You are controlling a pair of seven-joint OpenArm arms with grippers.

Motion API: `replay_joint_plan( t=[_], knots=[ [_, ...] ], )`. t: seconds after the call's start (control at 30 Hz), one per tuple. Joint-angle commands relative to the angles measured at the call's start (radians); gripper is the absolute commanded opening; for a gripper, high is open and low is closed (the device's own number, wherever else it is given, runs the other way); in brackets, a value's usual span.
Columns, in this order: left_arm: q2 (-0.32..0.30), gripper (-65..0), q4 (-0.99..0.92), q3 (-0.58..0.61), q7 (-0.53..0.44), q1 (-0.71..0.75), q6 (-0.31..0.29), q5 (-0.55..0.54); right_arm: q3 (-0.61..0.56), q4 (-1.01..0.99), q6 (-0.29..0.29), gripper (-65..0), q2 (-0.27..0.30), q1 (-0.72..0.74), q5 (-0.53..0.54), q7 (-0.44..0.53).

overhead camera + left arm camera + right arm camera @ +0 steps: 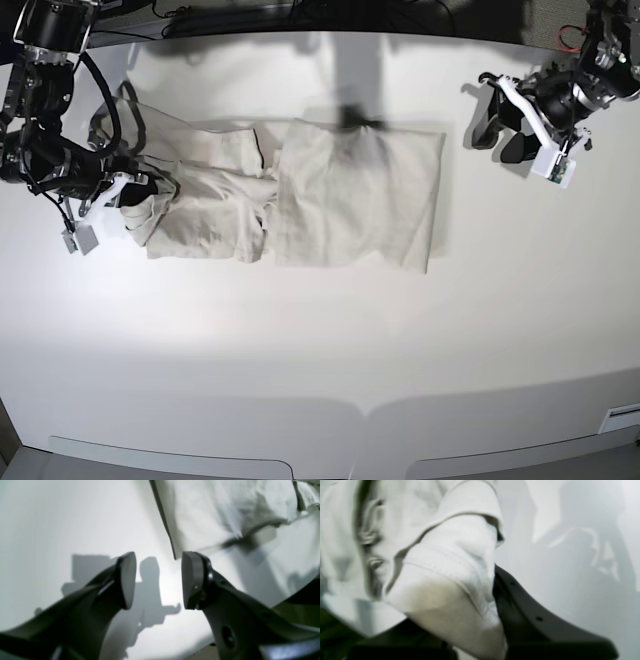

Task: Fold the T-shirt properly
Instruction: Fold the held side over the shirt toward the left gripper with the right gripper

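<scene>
The shirt (300, 195) is partly folded; bunched cloth beside the right pincer (140, 192) is left. A sleeve is clamped there. The left pincer (158, 580) gapes empty, just off the shirt's edge.

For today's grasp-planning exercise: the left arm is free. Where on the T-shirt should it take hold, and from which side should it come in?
Probably the T-shirt's free corner nearest the left gripper. The cloth lies flat on the table there, with a straight edge ending in a corner, so the open jaws could come in low from the bare table side and slide over the edge. The right gripper already holds the bunched far end.
</scene>
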Motion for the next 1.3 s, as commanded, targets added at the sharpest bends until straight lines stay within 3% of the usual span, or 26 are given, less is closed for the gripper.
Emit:
replay_joint_plan(
  t=[0.0,0.13,0.2,0.27,0.53,1.1,1.27],
  knots=[
    [-0.011,-36.0,0.018,-0.006,-0.024,-0.002,-0.001,-0.015,0.002,0.04,0.01,-65.0,0.016,0.018,0.05,0.007],
    [-0.011,-36.0,0.018,-0.006,-0.039,-0.002,-0.002,-0.014,-0.032,0.16,-0.03,-65.0,0.016,0.019,0.13,-0.037],
    [-0.011,-36.0,0.018,-0.006,-0.054,-0.002,-0.003,-0.014,-0.069,0.23,-0.071,-65.0,0.016,0.019,0.134,-0.037],
    [-0.011,-36.0,0.018,-0.006,-0.059,-0.003,-0.004,-0.014,-0.11,0.28,-0.077,-65.0,0.006,0.018,0.089,-0.03],
    [-0.011,-36.0,0.018,-0.006,-0.06,-0.002,-0.032,-0.011,-0.225,0.306,-0.098,-65.0,-0.172,0.024,-0.021,0.036],
    [-0.012,-36.0,0.016,-0.006,-0.058,-0.002,-0.054,-0.01,-0.444,0.306,-0.111,-65.0,-0.514,0.085,-0.167,0.074],
    [-0.012,-36.0,0.016,-0.006,-0.058,-0.002,-0.054,-0.01,-0.508,0.306,-0.126,-65.0,-0.565,0.085,-0.233,0.097]
  ],
)
